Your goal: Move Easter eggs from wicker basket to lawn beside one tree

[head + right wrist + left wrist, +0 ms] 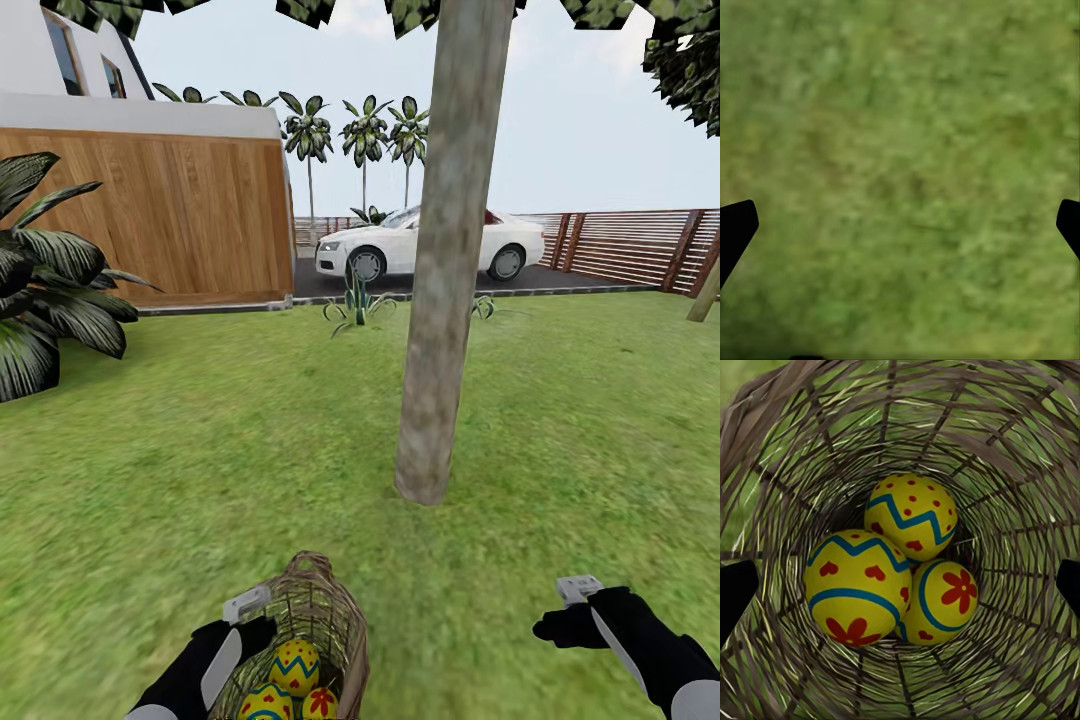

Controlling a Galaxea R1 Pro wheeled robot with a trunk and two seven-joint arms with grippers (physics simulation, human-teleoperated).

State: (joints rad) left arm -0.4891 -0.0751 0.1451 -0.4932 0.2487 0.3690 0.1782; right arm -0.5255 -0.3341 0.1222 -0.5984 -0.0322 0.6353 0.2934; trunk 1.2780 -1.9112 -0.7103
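Note:
The wicker basket (318,612) stands on the lawn (200,470) right in front of me, a short way before the tree (432,330). All three Easter eggs lie in it: one with a blue zigzag (294,667), one at the left (265,703), one with a red flower (320,703). My left gripper (247,607) hangs at the basket's left rim. Its wrist view looks down inside, at the zigzag egg (911,514), a heart-marked egg (857,585) and the flower egg (941,600), with its fingertips (735,589) wide apart, open. Over bare grass to the right, my right gripper (568,610) is open and empty.
A dark broad-leaved bush (40,290) grows at the left by a wooden-clad wall (170,215). A white car (430,245) is parked on the drive behind, with a slat fence (640,245) at the right. Small plants (358,300) edge the grass.

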